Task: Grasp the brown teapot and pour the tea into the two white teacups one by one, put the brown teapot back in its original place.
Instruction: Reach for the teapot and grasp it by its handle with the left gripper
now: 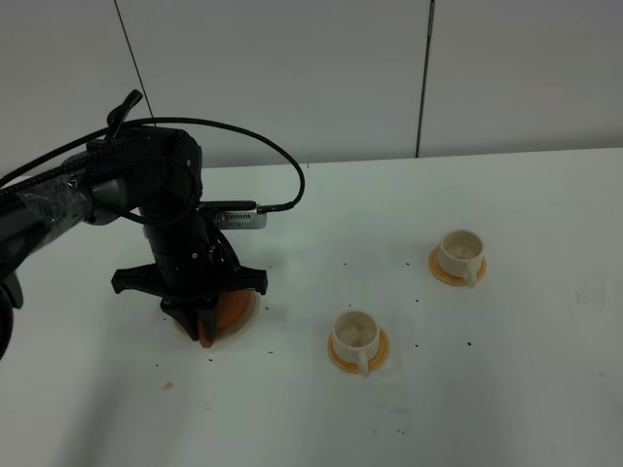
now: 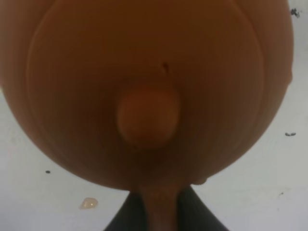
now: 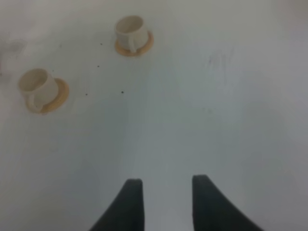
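Reddish-brown round clay teapot (image 2: 149,96), at nine o'clock from the nearer cream-white teacup (image 1: 354,332): my left gripper (image 1: 204,326) clamped on its handle; my right gripper (image 3: 163,202) gapes empty.

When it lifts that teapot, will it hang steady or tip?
Probably stiff and heavy for its size: the teapot looks like clay. Gripped only at its stubby handle, the round body may sag spout-down. The knobbed lid could slip when tilted.

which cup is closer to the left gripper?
The front teacup, nearer the camera; it sits closer to the left gripper than the back teacup toward the right.
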